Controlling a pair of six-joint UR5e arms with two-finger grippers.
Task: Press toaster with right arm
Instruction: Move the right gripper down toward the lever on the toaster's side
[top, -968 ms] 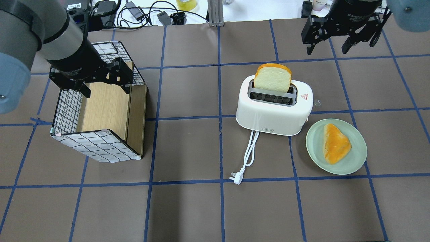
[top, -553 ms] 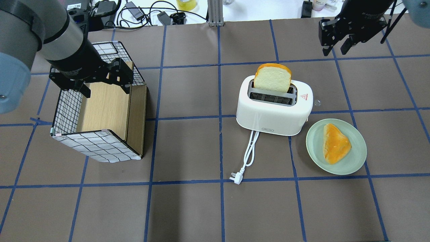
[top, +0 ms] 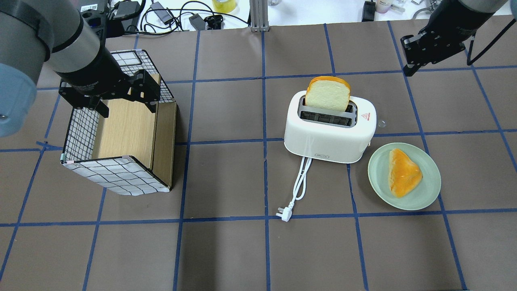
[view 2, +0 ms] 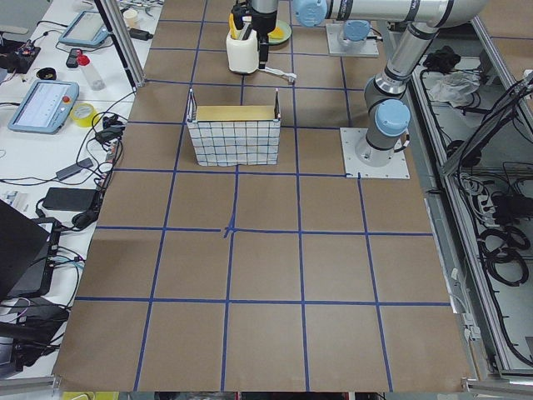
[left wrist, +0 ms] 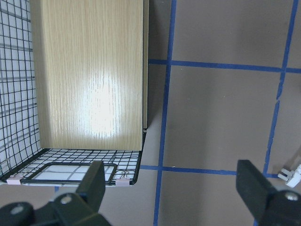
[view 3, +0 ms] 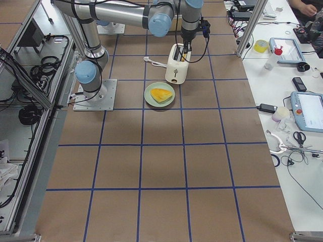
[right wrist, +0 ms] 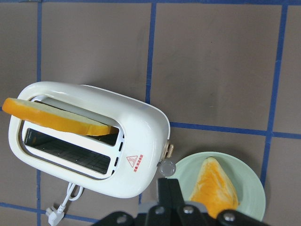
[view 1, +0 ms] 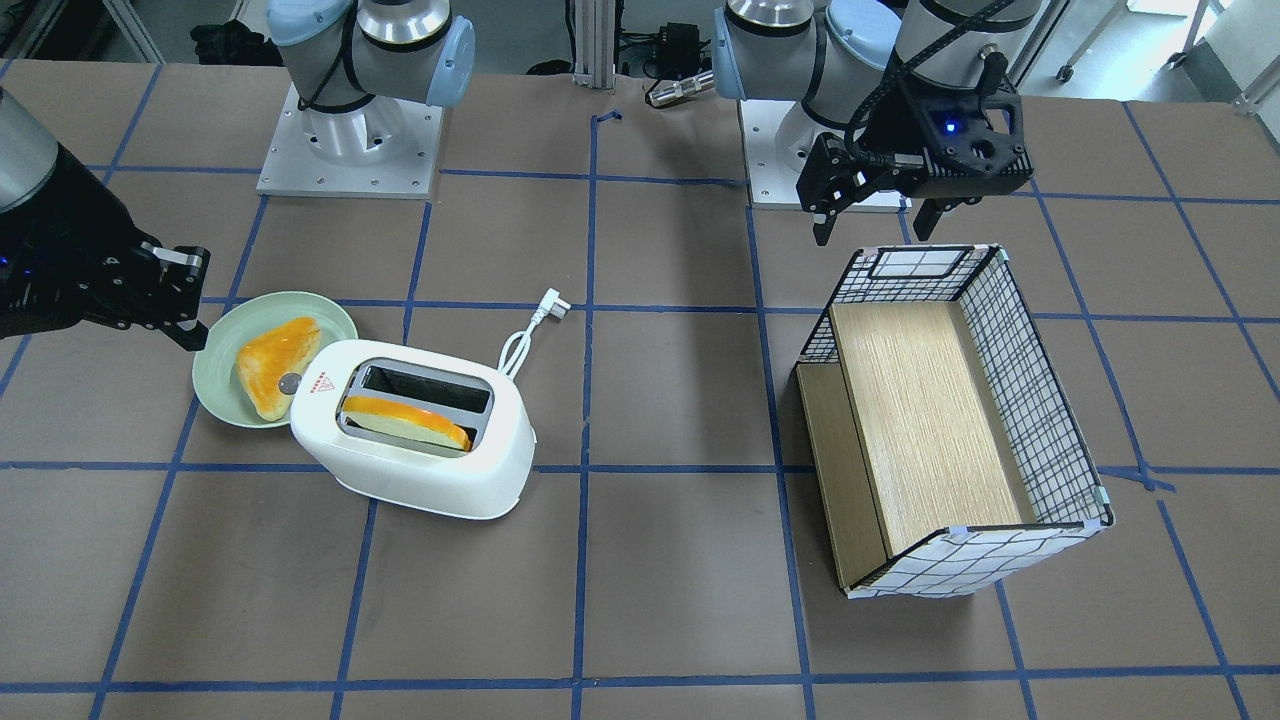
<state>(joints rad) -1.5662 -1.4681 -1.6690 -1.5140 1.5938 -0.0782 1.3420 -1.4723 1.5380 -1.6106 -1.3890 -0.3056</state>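
Observation:
The white toaster (top: 329, 135) stands right of the table's middle with a bread slice (top: 327, 95) upright in its far slot. It also shows in the front view (view 1: 420, 460) and the right wrist view (right wrist: 89, 141). Its small grey knob (right wrist: 167, 165) is on the end facing the plate. Its cord ends in a plug (top: 284, 213) on the table. My right gripper (top: 407, 68) hangs beyond and to the right of the toaster, apart from it, fingers together (right wrist: 169, 186), empty. My left gripper (top: 125, 103) is open over the box, empty.
A pale-green plate (top: 428, 190) with an orange-topped bread piece (top: 404, 171) lies just right of the toaster's knob end. A wire-grid box with wooden panels (top: 117, 178) stands at the left under my left gripper. Cables and devices lie past the table's far edge.
My right gripper has moved to the right, turned, and its fingers have closed from wide apart. The left arm, toaster and plate have not moved.

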